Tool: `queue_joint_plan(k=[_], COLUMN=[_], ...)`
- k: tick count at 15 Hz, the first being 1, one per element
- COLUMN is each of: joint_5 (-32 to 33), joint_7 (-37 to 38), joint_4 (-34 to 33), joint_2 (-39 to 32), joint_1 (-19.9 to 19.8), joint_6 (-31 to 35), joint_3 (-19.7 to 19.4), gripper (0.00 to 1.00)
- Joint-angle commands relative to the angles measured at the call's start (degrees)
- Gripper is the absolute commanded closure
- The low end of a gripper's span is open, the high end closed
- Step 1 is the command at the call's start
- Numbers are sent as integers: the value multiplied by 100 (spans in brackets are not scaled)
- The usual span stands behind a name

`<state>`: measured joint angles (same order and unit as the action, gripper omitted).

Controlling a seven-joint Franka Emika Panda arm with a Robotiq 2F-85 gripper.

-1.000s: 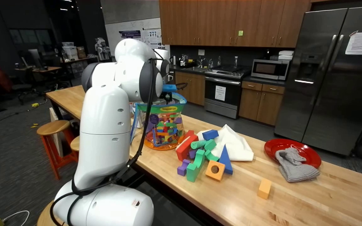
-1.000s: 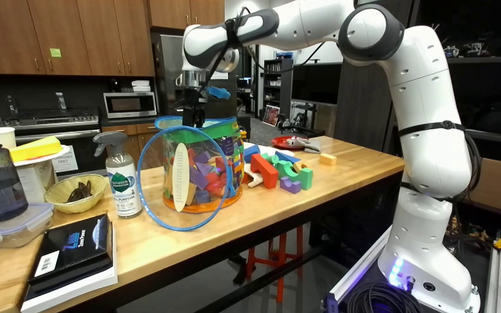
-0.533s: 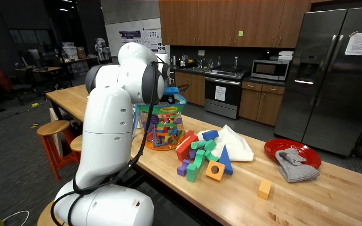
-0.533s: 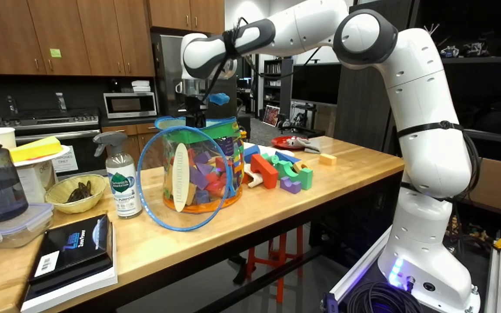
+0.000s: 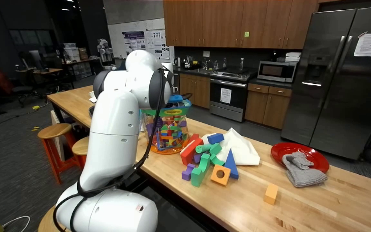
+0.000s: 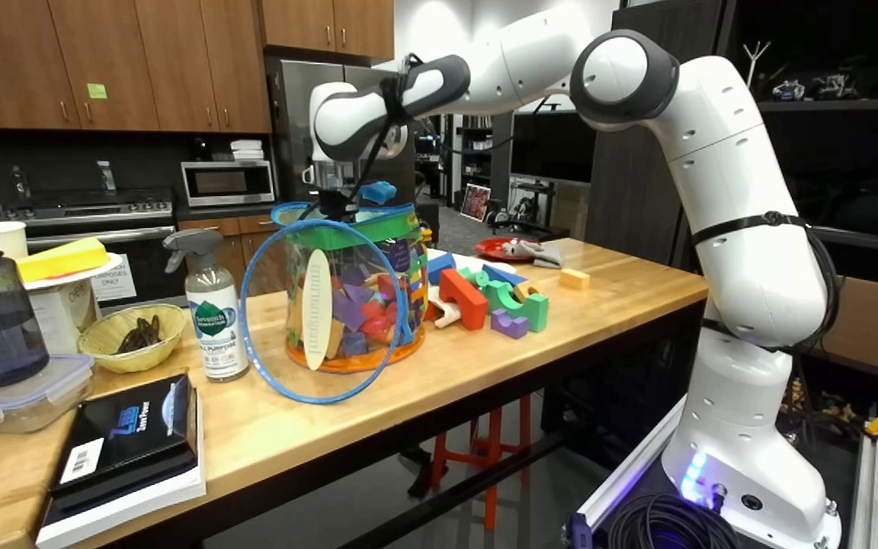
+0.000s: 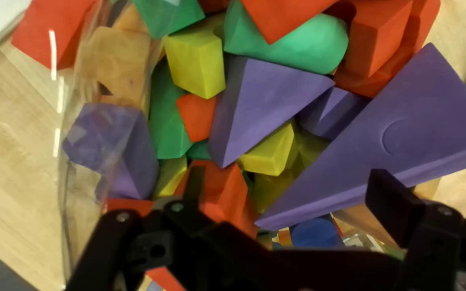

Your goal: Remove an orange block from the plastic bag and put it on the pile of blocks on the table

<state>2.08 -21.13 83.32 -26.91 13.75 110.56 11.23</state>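
The clear plastic bag (image 5: 173, 111) with its green top band (image 6: 392, 229) stands upright on the table, full of coloured blocks. My gripper (image 7: 287, 178) reaches down inside it, jaws wide apart and nothing gripped. A large purple triangle (image 7: 378, 145) lies below and between the fingers. A red-orange block (image 7: 223, 192) sits by the left finger in the wrist view. Toward the upper left there, a paler orange block (image 7: 115, 60) shows through the bag's clear wall. In an exterior view the fingers are hidden by the bag. The pile of blocks (image 5: 201, 172) lies beside the bag.
A blue hoop-like lid (image 6: 247, 320) hangs at the bag's side near a spray bottle (image 6: 214, 328). A white cloth (image 5: 242, 149) lies behind the pile. Farther along are a lone orange cube (image 5: 271, 194) and a red dish (image 5: 279, 148) with grey cloth.
The arm has come down, and the gripper has sunk from the bag's mouth deeper into it. Bag and pile have stayed where they were.
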Motion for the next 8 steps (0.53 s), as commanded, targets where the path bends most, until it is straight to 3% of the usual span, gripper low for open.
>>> queue_joint_plan(k=[1, 8], joint_5=[30, 71], joint_7=[24, 97], joint_4=[-48, 160], joint_2=[-28, -90], joint_1=[-35, -5], joint_6=[-29, 603], joint_3=[58, 54], gripper=[0, 0])
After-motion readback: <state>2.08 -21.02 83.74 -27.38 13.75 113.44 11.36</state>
